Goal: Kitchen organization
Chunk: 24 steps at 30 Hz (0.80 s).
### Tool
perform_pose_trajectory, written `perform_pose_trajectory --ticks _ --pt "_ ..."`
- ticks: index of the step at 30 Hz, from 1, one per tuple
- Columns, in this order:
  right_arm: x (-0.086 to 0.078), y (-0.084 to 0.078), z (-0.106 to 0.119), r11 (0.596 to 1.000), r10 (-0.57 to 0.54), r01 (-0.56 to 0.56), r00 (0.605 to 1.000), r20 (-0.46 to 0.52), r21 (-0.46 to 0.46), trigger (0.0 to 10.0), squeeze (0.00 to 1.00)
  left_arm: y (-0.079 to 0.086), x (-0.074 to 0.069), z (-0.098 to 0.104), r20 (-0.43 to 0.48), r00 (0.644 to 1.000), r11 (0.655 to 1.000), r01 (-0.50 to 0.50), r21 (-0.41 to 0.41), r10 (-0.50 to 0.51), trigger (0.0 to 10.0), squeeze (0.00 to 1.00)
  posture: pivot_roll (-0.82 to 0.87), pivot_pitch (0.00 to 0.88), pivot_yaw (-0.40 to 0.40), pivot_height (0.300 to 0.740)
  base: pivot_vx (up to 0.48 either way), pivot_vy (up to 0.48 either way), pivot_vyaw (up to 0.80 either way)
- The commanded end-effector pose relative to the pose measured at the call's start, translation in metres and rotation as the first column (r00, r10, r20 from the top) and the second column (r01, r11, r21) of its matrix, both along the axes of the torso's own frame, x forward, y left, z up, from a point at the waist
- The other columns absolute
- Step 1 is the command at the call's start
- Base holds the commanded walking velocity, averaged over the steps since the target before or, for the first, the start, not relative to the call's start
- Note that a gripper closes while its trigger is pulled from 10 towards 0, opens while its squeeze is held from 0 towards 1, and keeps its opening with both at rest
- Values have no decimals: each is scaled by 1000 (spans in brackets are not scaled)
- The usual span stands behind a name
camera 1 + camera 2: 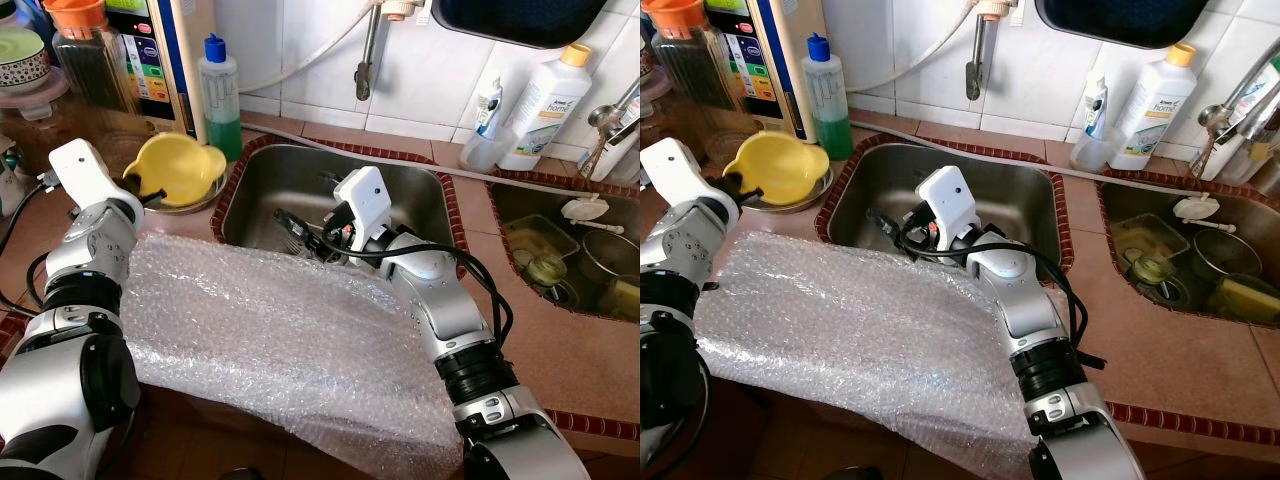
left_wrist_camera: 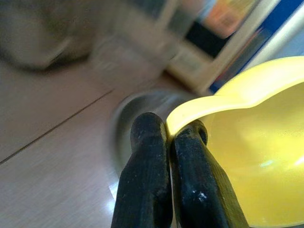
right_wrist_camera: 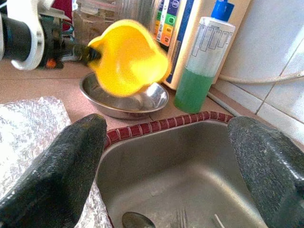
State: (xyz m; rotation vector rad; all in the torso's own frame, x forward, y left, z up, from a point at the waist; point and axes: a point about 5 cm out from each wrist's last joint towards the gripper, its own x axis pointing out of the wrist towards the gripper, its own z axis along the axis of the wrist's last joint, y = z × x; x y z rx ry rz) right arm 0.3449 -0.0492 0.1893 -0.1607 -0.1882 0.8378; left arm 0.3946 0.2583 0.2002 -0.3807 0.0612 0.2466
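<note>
Tiled kitchen tabletop, two sinks. My left tool (image 2: pixel 166 137) pinches the rim of the yellow bowl (image 1: pixel 180 165), tipped above the steel dish (image 3: pixel 124 102). My right tool (image 3: pixel 166 166) is spread wide over the sink (image 1: pixel 290 185). I should carry the bowl slowly, keeping it level.

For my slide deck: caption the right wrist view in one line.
Right pincer open over the steel sink while the left pincer grips a yellow bowl above a metal dish.
</note>
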Motion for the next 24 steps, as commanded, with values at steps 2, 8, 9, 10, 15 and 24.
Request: perform_pose_trajectory --ticks 2,8,9,10,15,24 --pt "2 -1 4 1000 -19 19 1000 11 13 10000 0 -14 4 17 113 990 996 85 -1 -85 0 0 111 42 -66 740 0 0 0" --pt "8 -3 28 982 -73 65 997 35 176 10000 0 -51 6 25 184 947 964 251 91 -263 0 0 110 42 -67 740 0 0 0" --pt "9 -3 30 977 -81 74 996 28 201 10000 0 -58 6 25 186 938 955 276 108 -292 0 0 110 42 -67 740 0 0 0" --pt "10 -4 32 973 -86 79 996 21 218 10000 0 -62 5 25 187 932 949 292 121 -311 0 0 110 42 -67 740 0 0 0" --pt "11 -5 39 959 -88 81 996 13 271 10000 0 -85 1 24 189 902 909 341 240 -388 0 0 109 42 -65 740 0 0 0" --pt "15 -10 34 966 -145 136 989 27 222 10000 0 -110 -5 28 204 864 878 409 249 -461 0 0 113 44 -63 740 0 0 0"
